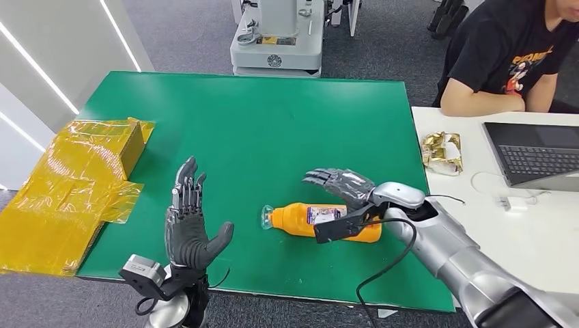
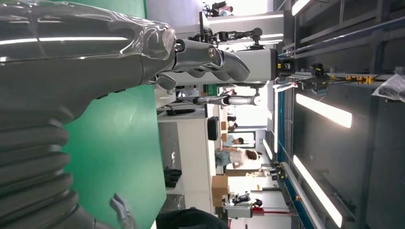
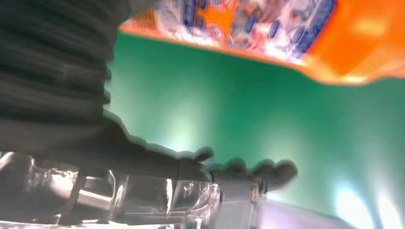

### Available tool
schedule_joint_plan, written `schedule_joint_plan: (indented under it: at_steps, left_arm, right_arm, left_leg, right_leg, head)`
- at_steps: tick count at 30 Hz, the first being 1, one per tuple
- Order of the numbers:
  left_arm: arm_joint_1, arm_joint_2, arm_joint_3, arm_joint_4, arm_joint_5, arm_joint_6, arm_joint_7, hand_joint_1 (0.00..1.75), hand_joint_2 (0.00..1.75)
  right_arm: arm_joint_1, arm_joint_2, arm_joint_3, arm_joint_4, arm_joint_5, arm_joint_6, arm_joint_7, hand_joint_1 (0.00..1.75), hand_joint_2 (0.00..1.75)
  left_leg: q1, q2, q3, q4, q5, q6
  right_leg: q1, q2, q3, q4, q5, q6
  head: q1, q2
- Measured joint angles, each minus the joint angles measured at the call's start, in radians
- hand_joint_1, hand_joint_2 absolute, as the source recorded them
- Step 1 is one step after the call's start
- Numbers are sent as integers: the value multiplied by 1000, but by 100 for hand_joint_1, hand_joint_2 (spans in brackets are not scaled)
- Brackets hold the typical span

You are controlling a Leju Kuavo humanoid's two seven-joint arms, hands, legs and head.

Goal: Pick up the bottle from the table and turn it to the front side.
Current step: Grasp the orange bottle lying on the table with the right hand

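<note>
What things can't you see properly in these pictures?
- Bottle: in the head view the right hand and its wrist cover part of the label, so which side faces up is unclear.
- Bottle label: the right wrist view is blurred and the picture's edge cuts it off; the print is unreadable.
- Left hand: its own palm and ribbed cover block much of the left wrist view.
- Yellow wrapped package: its contents are hidden by film.

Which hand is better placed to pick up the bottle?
Right. The right hand is already at the orange bottle, fingers spread over its far side, thumb at its label. The left hand stands upright and open, apart from it.
</note>
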Motion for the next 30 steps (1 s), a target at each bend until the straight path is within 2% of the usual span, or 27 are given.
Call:
schedule_joint_plan:
  at_steps: [11,30]
  left_arm:
    - [-18,-8,12,27,0,-15,0,0,175]
    - [-24,-10,19,41,2,-12,0,0,175]
  right_arm:
    - [21,24,65,74,-2,-2,15,0,175]
    - [20,33,93,106,0,3,18,0,175]
  left_leg:
    - [0,0,0,0,0,0]
    - [0,0,0,0,0,0]
  right_leg:
    - [0,0,0,0,0,0]
    - [0,0,0,0,0,0]
  head:
    - [0,0]
    - [0,0]
